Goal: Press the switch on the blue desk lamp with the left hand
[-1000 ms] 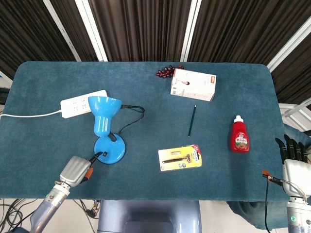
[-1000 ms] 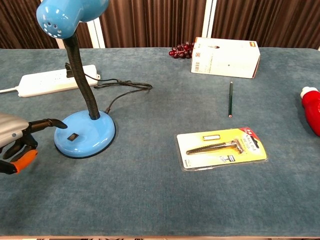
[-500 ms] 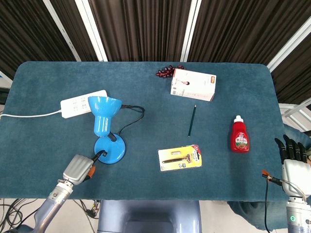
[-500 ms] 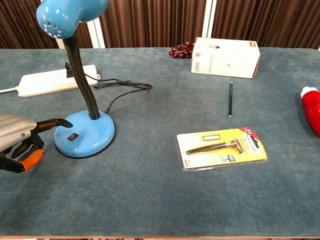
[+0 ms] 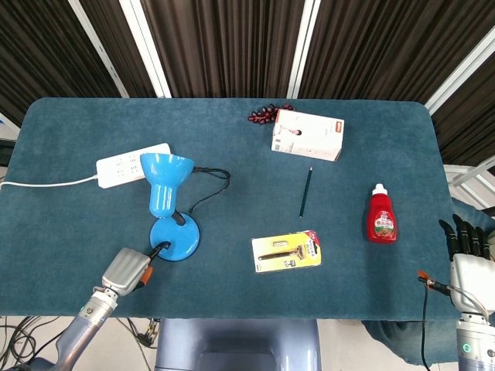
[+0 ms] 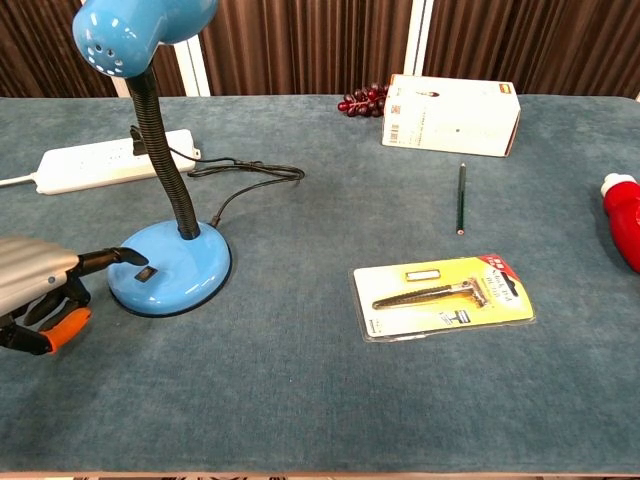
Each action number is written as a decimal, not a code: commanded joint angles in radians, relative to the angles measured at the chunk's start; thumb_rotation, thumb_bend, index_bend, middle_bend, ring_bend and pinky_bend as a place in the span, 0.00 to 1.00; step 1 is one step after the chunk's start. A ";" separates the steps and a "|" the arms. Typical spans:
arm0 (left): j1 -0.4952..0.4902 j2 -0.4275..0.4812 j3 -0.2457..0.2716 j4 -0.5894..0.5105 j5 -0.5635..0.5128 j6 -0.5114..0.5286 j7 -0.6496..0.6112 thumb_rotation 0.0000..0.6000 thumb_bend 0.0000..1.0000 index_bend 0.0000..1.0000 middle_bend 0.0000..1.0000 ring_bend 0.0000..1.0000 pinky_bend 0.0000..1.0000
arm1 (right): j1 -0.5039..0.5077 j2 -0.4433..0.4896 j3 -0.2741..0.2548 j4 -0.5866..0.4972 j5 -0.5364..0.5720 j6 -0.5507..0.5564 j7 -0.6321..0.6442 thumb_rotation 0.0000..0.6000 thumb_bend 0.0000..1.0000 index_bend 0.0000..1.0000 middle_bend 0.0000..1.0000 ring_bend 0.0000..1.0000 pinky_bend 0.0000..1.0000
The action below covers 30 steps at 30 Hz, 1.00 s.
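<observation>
Left hand (image 6: 45, 290) — fingertip over switch (image 6: 146, 272).

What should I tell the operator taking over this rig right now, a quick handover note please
Left hand: near the front left table edge, one finger extended over the round base of the blue desk lamp, its tip at the small dark switch; whether it presses the switch cannot be told. It holds nothing.
Right hand: off the table's front right corner, fingers straight, holding nothing.
Lamp: upright at front left, its black cord trailing back towards the white power strip.
Done: finger lined up on the switch.
Left: confirm the press, since the pictures do not show whether the lamp is lit, then draw the hand back.
</observation>
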 commanded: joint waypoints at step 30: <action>-0.014 0.016 -0.010 -0.025 0.008 0.057 0.011 1.00 0.53 0.13 0.63 0.60 0.83 | -0.001 0.000 0.001 -0.001 0.001 0.002 0.002 1.00 0.14 0.12 0.05 0.04 0.00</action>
